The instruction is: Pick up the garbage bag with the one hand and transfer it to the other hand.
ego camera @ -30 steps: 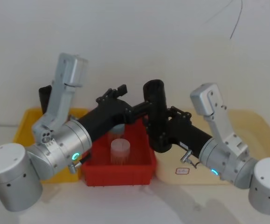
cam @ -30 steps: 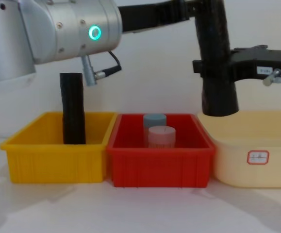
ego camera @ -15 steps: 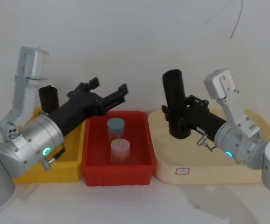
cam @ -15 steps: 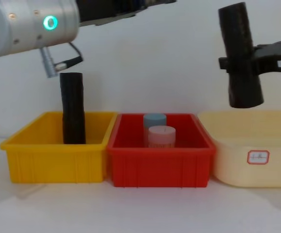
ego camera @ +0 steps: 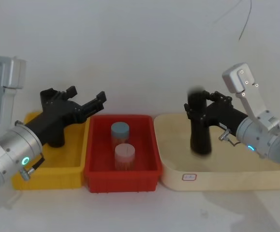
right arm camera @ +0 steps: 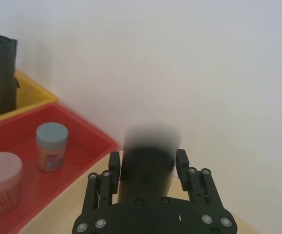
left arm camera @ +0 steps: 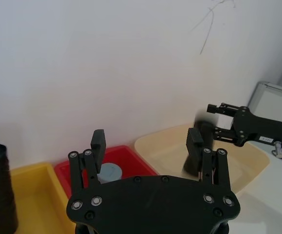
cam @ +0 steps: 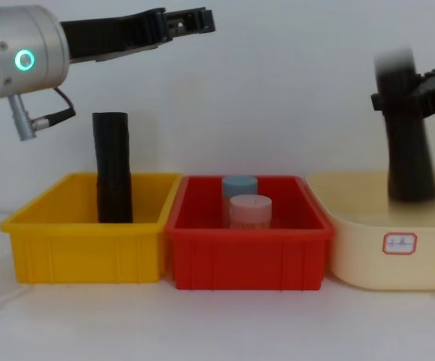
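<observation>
The garbage bag (ego camera: 199,130) (cam: 406,150) is a black roll, upright and blurred, over the cream tray (ego camera: 227,181). Its lower end is down inside the tray. My right gripper (ego camera: 198,106) (right arm camera: 147,165), on the blue-ringed arm, straddles the roll's upper part; its fingers (right arm camera: 114,168) look slightly parted from the roll, so it is open. My left gripper (ego camera: 86,94) (left arm camera: 146,139), on the green-ringed arm, is open and holds nothing. It hangs high over the seam between the yellow bin (cam: 82,252) and the red bin (cam: 247,256).
A second black roll (cam: 113,165) stands upright in the yellow bin. The red bin holds a blue-lidded jar (cam: 239,184) and a pink-lidded jar (cam: 250,210). The three containers sit side by side against a white wall.
My left gripper drew back left over the yellow bin. My right arm carried the bag right over the cream tray, where it has slid down through the fingers.
</observation>
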Motion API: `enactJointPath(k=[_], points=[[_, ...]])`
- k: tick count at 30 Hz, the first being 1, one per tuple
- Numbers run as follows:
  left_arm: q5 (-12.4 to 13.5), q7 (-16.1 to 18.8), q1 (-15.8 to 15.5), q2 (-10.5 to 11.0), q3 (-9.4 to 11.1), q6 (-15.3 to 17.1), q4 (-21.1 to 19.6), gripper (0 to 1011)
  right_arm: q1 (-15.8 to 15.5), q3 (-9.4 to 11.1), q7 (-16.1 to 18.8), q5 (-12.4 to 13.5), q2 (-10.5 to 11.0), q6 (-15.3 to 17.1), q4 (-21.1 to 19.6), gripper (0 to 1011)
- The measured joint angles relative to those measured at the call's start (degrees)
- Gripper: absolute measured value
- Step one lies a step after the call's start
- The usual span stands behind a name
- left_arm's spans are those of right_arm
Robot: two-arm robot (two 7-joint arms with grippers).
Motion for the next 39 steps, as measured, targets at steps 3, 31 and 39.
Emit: enactJointPath(k=[3,31,39], points=[[0.0,0.1,0.2,0.3,-0.3,-0.1,0.2,1002,0.5,0.0,0.1,-0.4,0.2,0.1,0.7,776],[-0.1,0.5,0.6,1.4,-1.0,-0.5,0.7,1002,2.1,0.1,0.5,-1.5,0.9,0.4,2.8,1000],[0.3,1.7,1.1,1.6,-1.1,-0.7,0.7,1001,2.3,-0.5,2.5,-1.2,0.8,1.5,2.1,1001]])
